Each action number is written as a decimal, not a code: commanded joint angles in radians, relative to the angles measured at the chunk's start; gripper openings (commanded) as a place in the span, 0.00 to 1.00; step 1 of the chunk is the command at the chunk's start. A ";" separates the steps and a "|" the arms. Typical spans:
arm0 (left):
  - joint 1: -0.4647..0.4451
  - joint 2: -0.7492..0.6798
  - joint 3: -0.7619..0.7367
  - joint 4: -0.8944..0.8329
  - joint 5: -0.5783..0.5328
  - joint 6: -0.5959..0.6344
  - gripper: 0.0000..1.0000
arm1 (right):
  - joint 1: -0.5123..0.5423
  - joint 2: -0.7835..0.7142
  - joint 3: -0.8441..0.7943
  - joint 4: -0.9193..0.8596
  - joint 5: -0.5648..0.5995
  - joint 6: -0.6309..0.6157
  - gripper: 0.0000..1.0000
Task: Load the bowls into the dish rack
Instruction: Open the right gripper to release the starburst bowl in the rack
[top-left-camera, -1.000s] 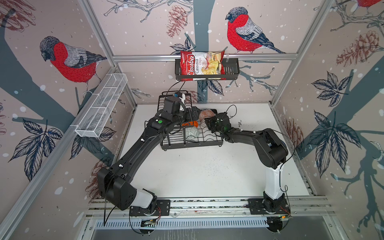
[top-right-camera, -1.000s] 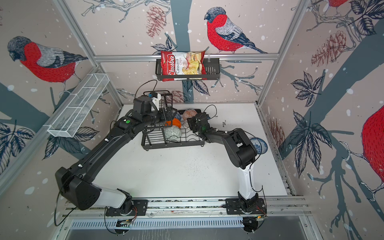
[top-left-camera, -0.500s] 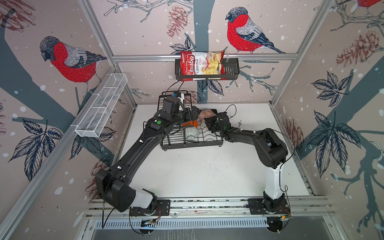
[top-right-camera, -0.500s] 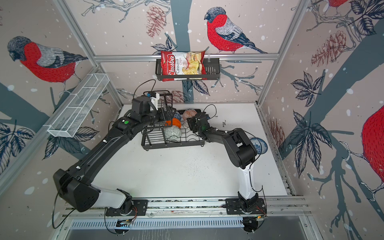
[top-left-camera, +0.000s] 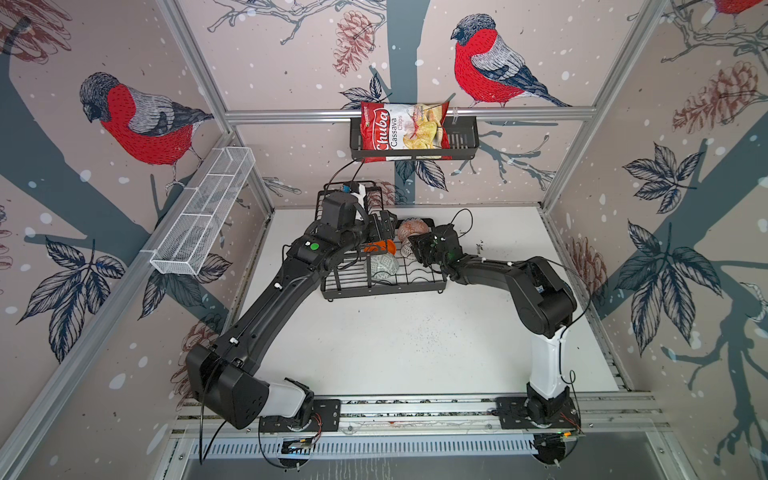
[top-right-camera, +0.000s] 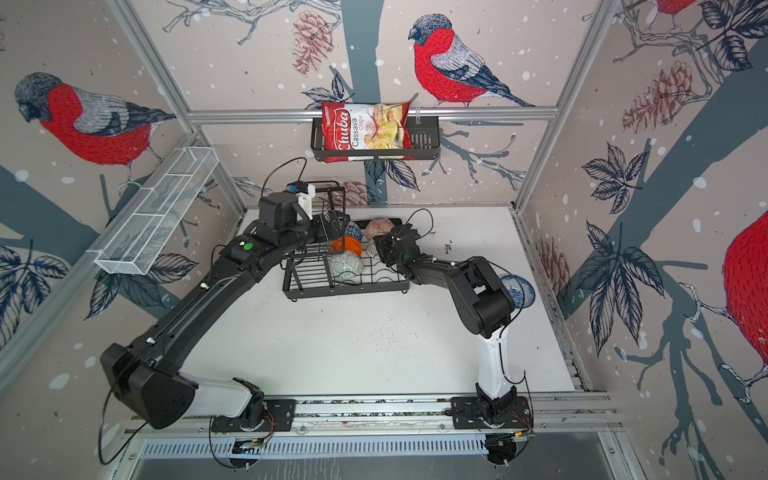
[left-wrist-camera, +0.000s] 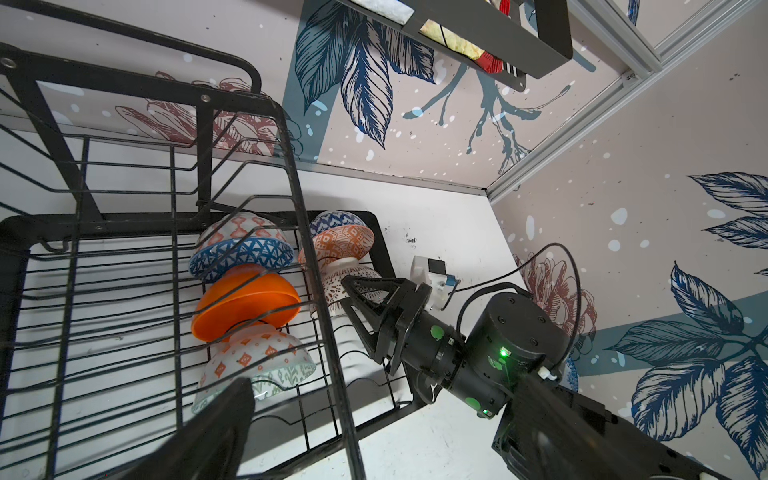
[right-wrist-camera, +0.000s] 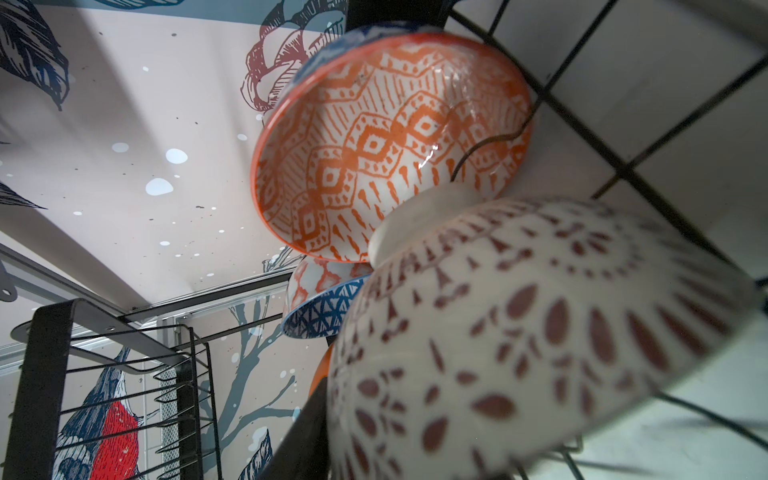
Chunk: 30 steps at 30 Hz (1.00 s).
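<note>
Black dish rack (top-left-camera: 382, 291) at the white surface's (top-left-camera: 395, 345) back, bowls (left-wrist-camera: 245, 303) on edge in its lower tier, left tool (top-right-camera: 336, 226) wide open, empty, right tool (left-wrist-camera: 351, 295) part-open at white lattice bowl (right-wrist-camera: 540, 332), blue-flowered bowl (top-right-camera: 523, 286) outside the rack.

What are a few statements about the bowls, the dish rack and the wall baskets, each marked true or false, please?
1. The Chuba chips bag lies in the black shelf basket. True.
2. A white bowl with blue flowers sits on the table, outside the dish rack. True.
3. The plain orange bowl lies on the table beside the rack. False: it stands in the rack's slots.
4. The white mesh basket holds a bowl. False: no bowl shows in it.
</note>
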 joint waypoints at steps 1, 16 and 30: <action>0.003 -0.004 -0.004 0.028 0.004 0.002 0.98 | -0.002 -0.013 0.004 -0.001 -0.006 -0.011 0.42; 0.003 0.001 0.002 0.032 0.013 -0.008 0.97 | -0.018 -0.007 0.019 0.007 -0.016 -0.006 0.42; 0.003 0.010 0.019 0.028 -0.003 0.003 0.97 | -0.021 -0.028 0.026 -0.022 -0.018 -0.041 0.46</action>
